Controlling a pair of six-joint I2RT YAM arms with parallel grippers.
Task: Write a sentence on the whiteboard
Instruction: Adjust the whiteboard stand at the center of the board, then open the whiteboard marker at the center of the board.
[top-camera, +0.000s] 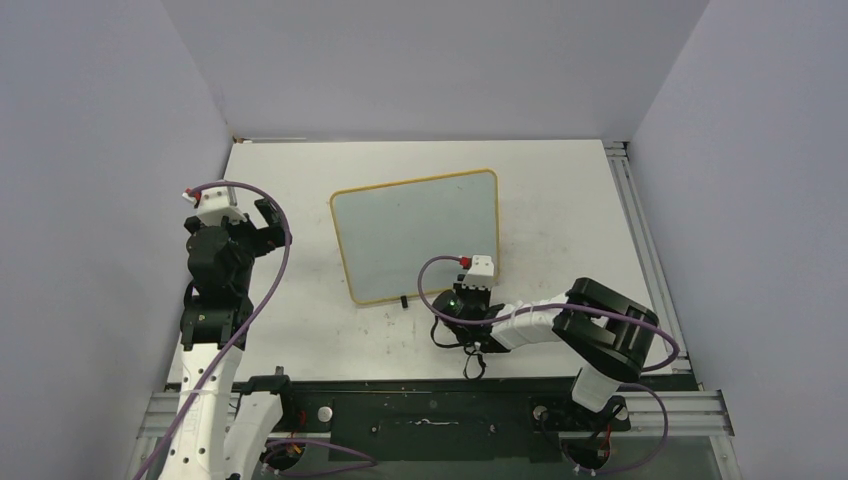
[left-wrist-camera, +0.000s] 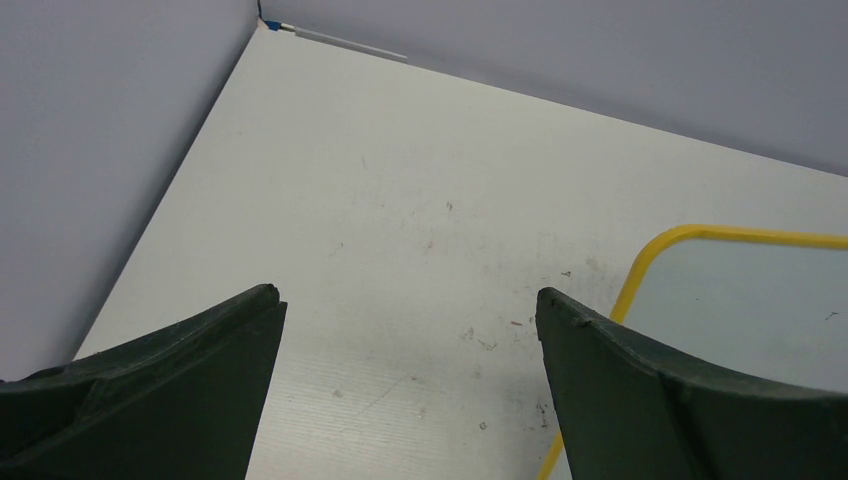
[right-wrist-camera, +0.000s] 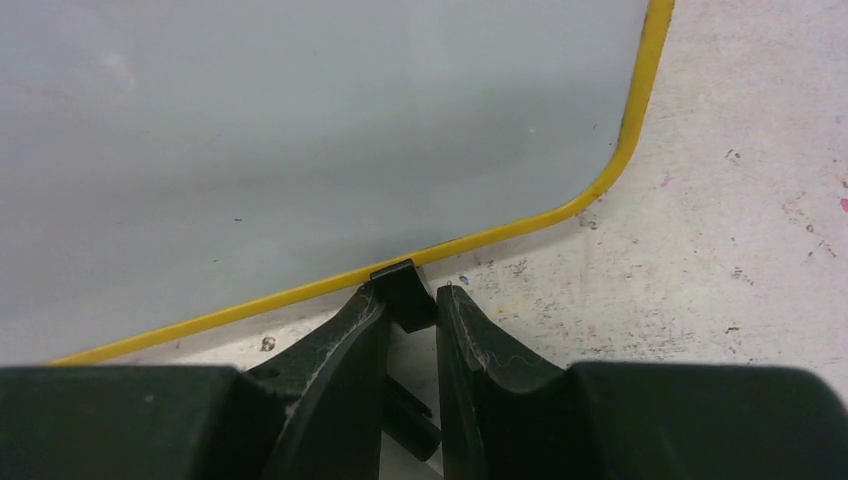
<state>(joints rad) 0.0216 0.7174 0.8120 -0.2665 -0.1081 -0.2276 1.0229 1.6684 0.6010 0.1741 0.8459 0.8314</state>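
The whiteboard (top-camera: 415, 235) lies on the table, glossy pale grey with a yellow frame. No writing shows on it, so the sentence is not in view. My right gripper (top-camera: 463, 292) is at the board's near edge, right of centre. In the right wrist view the board (right-wrist-camera: 300, 130) fills the top, and my right gripper (right-wrist-camera: 410, 295) is opening at a black clip foot (right-wrist-camera: 400, 285) on the frame. My left gripper (top-camera: 258, 222) is open and empty, raised left of the board. The left wrist view (left-wrist-camera: 408, 295) shows bare table between its fingers and the board's corner (left-wrist-camera: 750, 300) to the right.
The second black clip foot (top-camera: 404, 300) sits on the board's near edge, left of my right gripper. A dark cylindrical part (right-wrist-camera: 415, 425) shows low between my right fingers. Grey walls enclose the table on the left, back and right. A metal rail (top-camera: 640, 240) runs along the right edge.
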